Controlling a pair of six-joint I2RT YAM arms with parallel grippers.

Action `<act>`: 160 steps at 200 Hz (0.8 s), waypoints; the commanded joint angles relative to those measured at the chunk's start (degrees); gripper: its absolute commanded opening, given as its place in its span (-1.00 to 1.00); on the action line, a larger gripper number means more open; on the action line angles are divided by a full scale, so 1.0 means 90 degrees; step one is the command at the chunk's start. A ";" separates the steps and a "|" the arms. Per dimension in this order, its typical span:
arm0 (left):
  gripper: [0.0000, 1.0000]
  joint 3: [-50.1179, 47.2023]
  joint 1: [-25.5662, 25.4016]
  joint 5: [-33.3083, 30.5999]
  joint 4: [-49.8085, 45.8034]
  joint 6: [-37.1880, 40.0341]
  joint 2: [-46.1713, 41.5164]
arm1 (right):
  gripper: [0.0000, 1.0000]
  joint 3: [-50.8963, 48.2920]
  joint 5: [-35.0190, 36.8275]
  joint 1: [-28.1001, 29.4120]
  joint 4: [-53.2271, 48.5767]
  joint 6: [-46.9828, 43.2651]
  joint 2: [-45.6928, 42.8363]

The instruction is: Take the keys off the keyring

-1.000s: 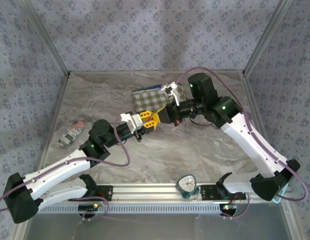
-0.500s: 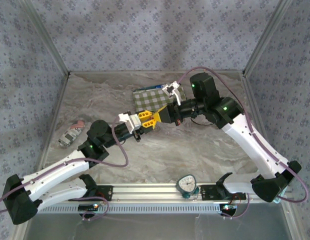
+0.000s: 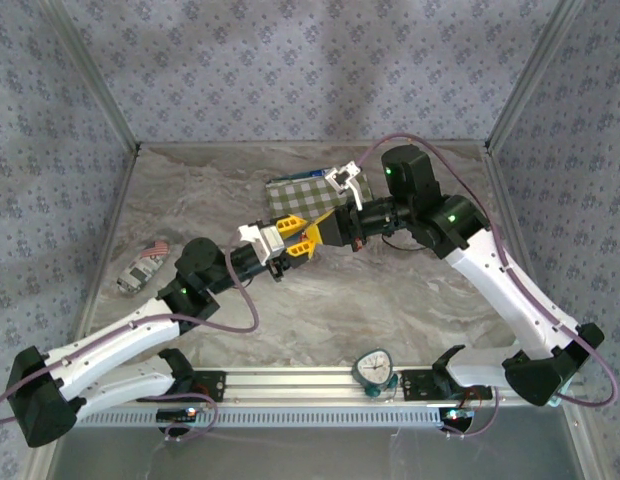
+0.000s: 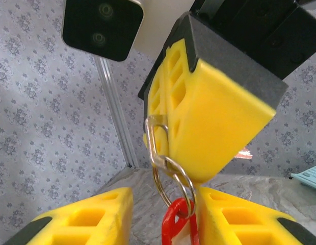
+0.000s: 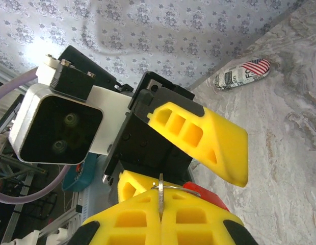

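Observation:
Both grippers meet in mid-air above the table's middle. My right gripper [image 5: 161, 206] is shut on a flat silver key [image 5: 160, 194], pinched edge-on between its yellow fingers [image 4: 214, 107]. From that key [image 4: 155, 139] hangs the steel keyring [image 4: 170, 176], and a red tag [image 4: 174, 224] hangs on the ring. My left gripper [image 4: 163, 204] stands open; the ring and red tag hang between its fingers, close to the right-hand one [image 4: 234, 219]. From above, the left gripper [image 3: 278, 240] and the right gripper [image 3: 310, 234] sit tip to tip.
A checkered cloth pouch [image 3: 315, 197] lies behind the grippers at the back of the table. A flag-printed can [image 3: 142, 268] lies on its side at the left. A small round timer [image 3: 372, 368] stands on the front rail. Patterned walls enclose three sides.
Both grippers have stayed where they were, tip to tip. The right gripper's hold on the key is unchanged.

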 commanded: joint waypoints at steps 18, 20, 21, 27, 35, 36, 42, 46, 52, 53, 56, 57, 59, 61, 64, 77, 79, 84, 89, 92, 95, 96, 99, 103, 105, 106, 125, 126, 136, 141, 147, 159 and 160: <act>-0.31 0.0190 -0.0044 0.0020 0.0375 0.0092 0.0016 | -1.00 -0.0083 -0.0182 -0.0035 0.0113 0.0113 -0.0147; -0.31 0.0192 -0.0040 0.0024 0.0386 0.0091 0.0016 | -1.00 -0.0088 -0.0186 -0.0035 0.0115 0.0114 -0.0150; -0.31 0.0192 -0.0038 0.0024 0.0400 0.0088 0.0016 | -1.00 -0.0090 -0.0183 -0.0037 0.0117 0.0111 -0.0151; -0.31 0.0192 -0.0043 0.0023 0.0439 0.0097 0.0025 | -1.00 -0.0100 -0.0190 -0.0033 0.0110 0.0118 -0.0145; -0.31 0.0201 -0.0043 0.0037 0.0489 0.0112 0.0037 | -1.00 -0.0115 -0.0195 -0.0028 0.0112 0.0127 -0.0156; -0.31 0.0202 -0.0040 0.0041 0.0495 0.0113 0.0036 | -1.00 -0.0118 -0.0198 -0.0028 0.0115 0.0127 -0.0154; -0.31 0.0202 -0.0036 0.0059 0.0533 0.0123 0.0047 | -1.00 -0.0124 -0.0201 -0.0030 0.0113 0.0128 -0.0156; -0.31 0.0202 -0.0037 0.0060 0.0556 0.0124 0.0053 | -1.00 -0.0131 -0.0211 -0.0033 0.0113 0.0132 -0.0154; -0.31 0.0211 -0.0043 0.0090 0.0583 0.0133 0.0070 | -1.00 -0.0132 -0.0211 -0.0030 0.0118 0.0128 -0.0158; -0.31 0.0212 -0.0039 0.0087 0.0586 0.0143 0.0067 | -1.00 -0.0132 -0.0210 -0.0029 0.0119 0.0128 -0.0159; -0.31 0.0219 -0.0039 0.0101 0.0604 0.0143 0.0072 | -1.00 -0.0132 -0.0210 -0.0033 0.0117 0.0126 -0.0152; -0.31 0.0225 -0.0037 0.0102 0.0606 0.0143 0.0073 | -1.00 -0.0137 -0.0210 -0.0036 0.0118 0.0127 -0.0157; -0.32 0.0220 -0.0046 0.0096 0.0613 0.0143 0.0081 | -1.00 -0.0140 -0.0210 -0.0035 0.0112 0.0127 -0.0167; -0.33 0.0226 -0.0053 0.0094 0.0617 0.0143 0.0084 | -1.00 -0.0141 -0.0212 -0.0030 0.0117 0.0128 -0.0163; -0.35 0.0235 -0.0047 0.0108 0.0618 0.0143 0.0091 | -1.00 -0.0146 -0.0215 -0.0034 0.0115 0.0128 -0.0166; -0.45 0.0260 -0.0050 0.0145 0.0602 0.0163 0.0126 | -1.00 -0.0161 -0.0215 -0.0038 0.0115 0.0128 -0.0186; -0.45 0.0268 -0.0047 0.0150 0.0600 0.0163 0.0129 | -1.00 -0.0161 -0.0219 -0.0038 0.0111 0.0132 -0.0189; -0.46 0.0271 -0.0046 0.0150 0.0597 0.0168 0.0133 | -1.00 -0.0170 -0.0229 -0.0043 0.0115 0.0142 -0.0197; -0.47 0.0271 -0.0047 0.0160 0.0597 0.0163 0.0143 | -1.00 -0.0179 -0.0229 -0.0041 0.0115 0.0147 -0.0199; -0.50 0.0271 -0.0046 0.0169 0.0598 0.0171 0.0143 | -1.00 -0.0180 -0.0229 -0.0046 0.0115 0.0147 -0.0201; -0.52 0.0271 -0.0051 0.0159 0.0599 0.0172 0.0143 | -1.00 -0.0184 -0.0233 -0.0044 0.0110 0.0153 -0.0211; -0.53 0.0266 -0.0048 0.0160 0.0599 0.0172 0.0143 | -1.00 -0.0187 -0.0241 -0.0046 0.0115 0.0155 -0.0215; -0.54 0.0260 -0.0052 0.0162 0.0605 0.0173 0.0156 | -1.00 -0.0190 -0.0245 -0.0047 0.0196 0.0156 -0.0214; -0.55 0.0262 -0.0050 0.0148 0.0613 0.0170 0.0148 | -1.00 -0.0198 -0.0247 -0.0048 0.0277 0.0164 -0.0220; -0.55 0.0256 -0.0047 0.0144 0.0622 0.0169 0.0144 | -1.00 -0.0200 -0.0249 -0.0057 0.0284 0.0159 -0.0228; -0.55 0.0254 -0.0046 0.0143 0.0625 0.0166 0.0143 | -1.00 -0.0205 -0.0249 -0.0052 0.0285 0.0158 -0.0234; -0.59 0.0237 -0.0055 0.0128 0.0723 0.0153 0.0141 | -1.00 -0.0245 -0.0259 -0.0073 0.0287 0.0157 -0.0246; -0.60 0.0239 -0.0055 0.0130 0.0724 0.0153 0.0137 | -1.00 -0.0247 -0.0259 -0.0070 0.0286 0.0157 -0.0242; -0.74 0.0251 -0.0056 0.0127 0.0726 0.0165 0.0124 | -1.00 -0.0260 -0.0269 -0.0090 0.0259 0.0147 -0.0249; -0.82 0.0264 -0.0055 0.0138 0.0711 0.0163 0.0124 | -1.00 -0.0268 -0.0262 -0.0103 0.0249 0.0138 -0.0261; -0.91 0.0273 -0.0058 0.0177 0.0681 0.0176 0.0115 | -1.00 -0.0277 -0.0259 -0.0116 0.0256 0.0137 -0.0283; -1.00 0.0295 -0.0057 0.0188 0.0588 0.0182 0.0090 | -1.00 -0.0288 -0.0221 -0.0147 0.0246 0.0113 -0.0310; -1.00 0.0298 -0.0056 0.0185 0.0578 0.0182 0.0087 | -1.00 -0.0283 -0.0216 -0.0156 0.0246 0.0111 -0.0313</act>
